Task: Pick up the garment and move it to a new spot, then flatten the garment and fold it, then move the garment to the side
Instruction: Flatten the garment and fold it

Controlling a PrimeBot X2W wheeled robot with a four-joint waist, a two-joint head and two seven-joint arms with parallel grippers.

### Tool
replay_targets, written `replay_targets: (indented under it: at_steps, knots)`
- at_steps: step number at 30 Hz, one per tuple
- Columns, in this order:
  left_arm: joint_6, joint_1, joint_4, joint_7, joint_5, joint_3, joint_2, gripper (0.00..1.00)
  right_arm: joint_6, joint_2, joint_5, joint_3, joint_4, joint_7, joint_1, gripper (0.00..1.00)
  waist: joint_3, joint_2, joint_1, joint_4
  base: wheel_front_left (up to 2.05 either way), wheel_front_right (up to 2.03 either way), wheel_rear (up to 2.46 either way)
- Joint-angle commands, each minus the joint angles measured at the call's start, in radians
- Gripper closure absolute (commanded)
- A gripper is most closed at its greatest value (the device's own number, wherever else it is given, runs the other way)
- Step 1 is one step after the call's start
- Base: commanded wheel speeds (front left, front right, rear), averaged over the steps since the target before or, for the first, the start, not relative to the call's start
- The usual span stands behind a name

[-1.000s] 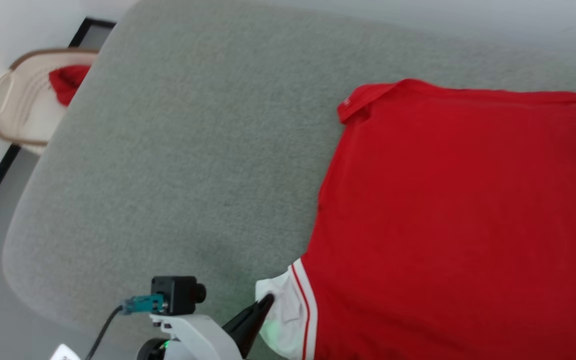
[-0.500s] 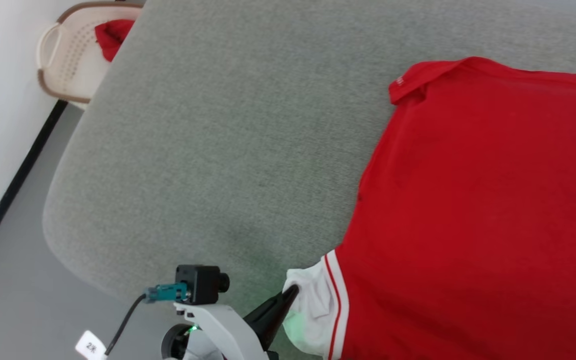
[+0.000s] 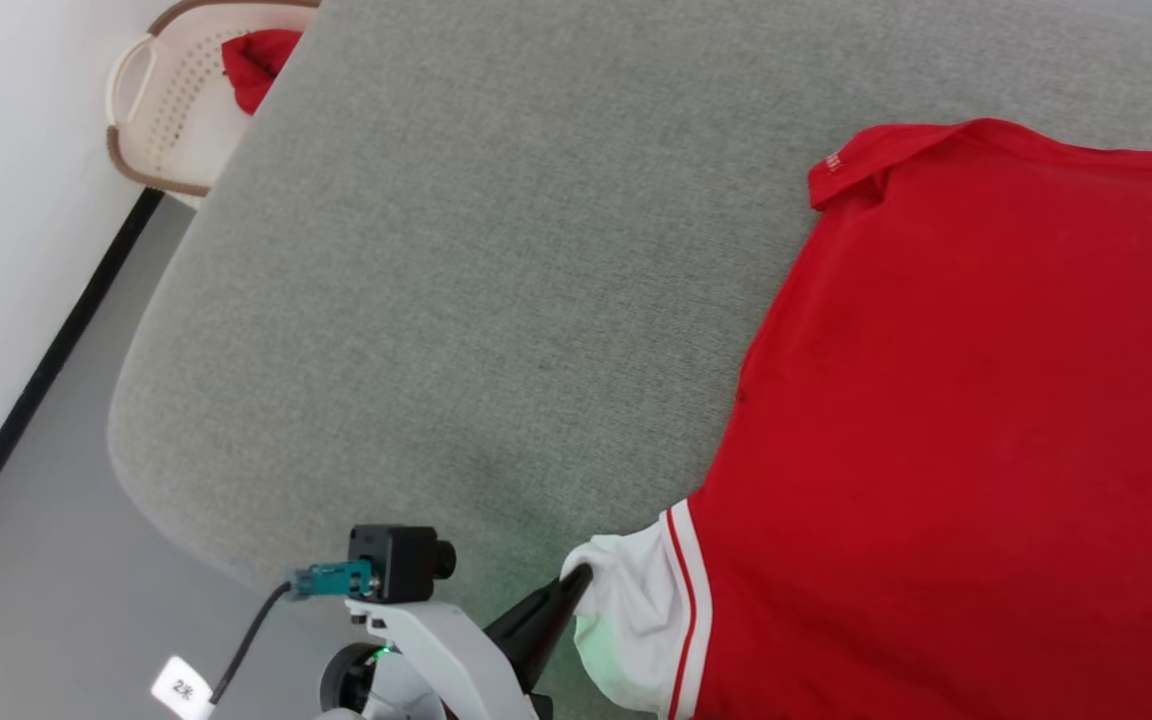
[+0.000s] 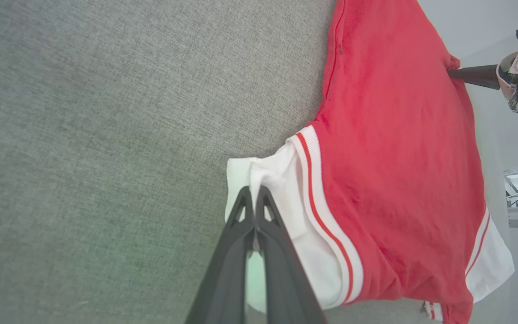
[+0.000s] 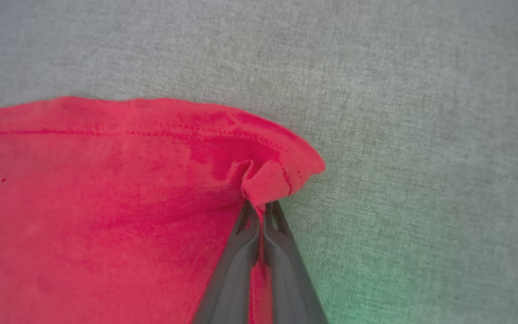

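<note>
Grey padded surface point(image 3: 496, 250) takes most of the head view. The garment point(image 3: 986, 400) lies spread over its right part, red body mostly flat, one hem corner flipped up at the far end. Cream basket point(image 3: 166, 110) with a small red cloth point(image 3: 256, 60) sits off the far left corner, not involved. Left gripper point(image 4: 254, 195) is clamped on the edge of the white sleeve point(image 4: 286, 180) near the front edge. Right gripper point(image 5: 261, 207) is pinched closed on a puckered hem corner point(image 5: 281, 175). Both bites look shallow, right at the fabric edge. Likely risks: thin cloth slips out of either pinch once weight comes on; a jaw holds one layer only, so the shirt opens or twists on the lift; uneven arm travel bunches the body, or it drags on the rough weave.
</note>
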Motion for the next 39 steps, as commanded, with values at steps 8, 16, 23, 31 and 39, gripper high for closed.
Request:
replay_targets:
  at_steps: [8,16,23,31,39]
  knots:
    - [0.011,0.008,0.005,-0.021,0.013,0.019,0.027,1.0,-0.001,0.048,0.021,0.032,-0.004,0.026,0.015,1.0,-0.049,0.0,0.0,-0.064,0.0,0.0,0.0]
    - [0.034,0.031,-0.004,-0.03,0.011,0.049,0.073,1.0,-0.001,0.034,0.189,0.171,-0.186,0.075,0.097,1.0,-0.123,0.0,0.0,-0.156,0.0,0.0,0.0]
    - [0.067,0.071,-0.035,-0.034,-0.001,0.08,0.127,1.0,-0.001,-0.034,0.363,0.24,-0.416,0.107,0.279,1.0,-0.19,0.0,0.0,-0.238,0.0,0.0,0.0]
    - [0.1,0.116,-0.082,-0.031,-0.015,0.106,0.18,1.0,-0.001,-0.08,0.476,0.185,-0.639,0.11,0.556,1.0,-0.237,0.0,0.0,-0.31,0.0,0.0,0.0]
    - [0.122,0.149,-0.117,-0.028,-0.023,0.119,0.212,1.0,-0.001,-0.038,0.498,0.068,-0.795,0.136,0.859,1.0,-0.263,0.0,0.0,-0.357,0.0,0.0,0.0]
